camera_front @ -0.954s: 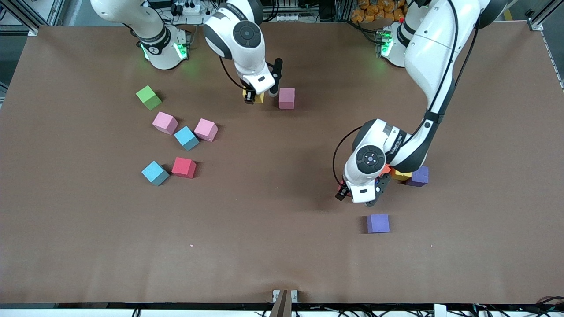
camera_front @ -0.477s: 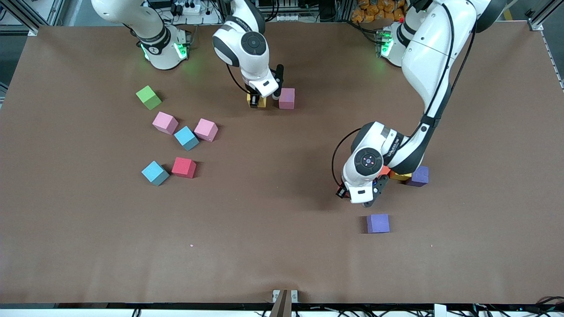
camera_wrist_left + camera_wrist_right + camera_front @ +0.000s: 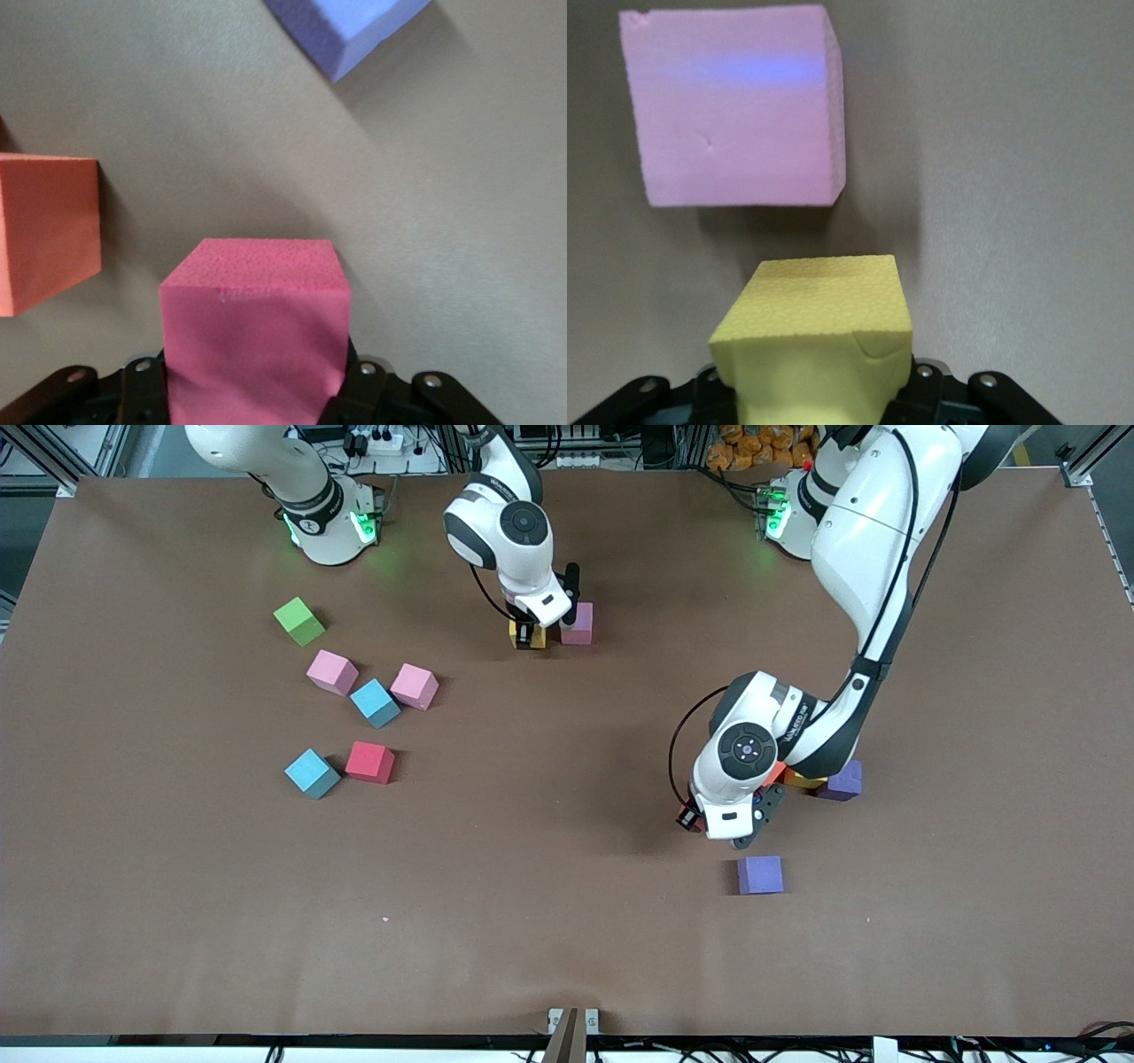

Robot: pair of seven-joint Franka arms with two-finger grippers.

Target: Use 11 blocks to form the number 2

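Cubes counted from my station, front view: one green cube (image 3: 299, 621), three pink cubes (two (image 3: 332, 672) (image 3: 415, 686) in the cluster at the right arm's end, one (image 3: 579, 625) beside the right gripper), two light blue cubes (image 3: 375, 703) (image 3: 312, 773), one red cube (image 3: 369, 762) touching the nearer blue one, two purple cubes (image 3: 760, 874) (image 3: 842, 780).

Partly hidden under the left arm I make out a yellow cube (image 3: 804, 779) touching the farther purple one; an orange cube (image 3: 44, 230) shows in the left wrist view.

Left gripper (image 3: 728, 821): low over the table toward the left arm's end, fingers clamped on a red cube (image 3: 255, 341). The nearer purple cube lies just beside it, apart.

Right gripper (image 3: 530, 636): down near the robots' edge of the table, fingers clenched on a yellow cube (image 3: 818, 341), just beside the lone pink cube; I see a gap between the two.

No digit 2 laid out yet.
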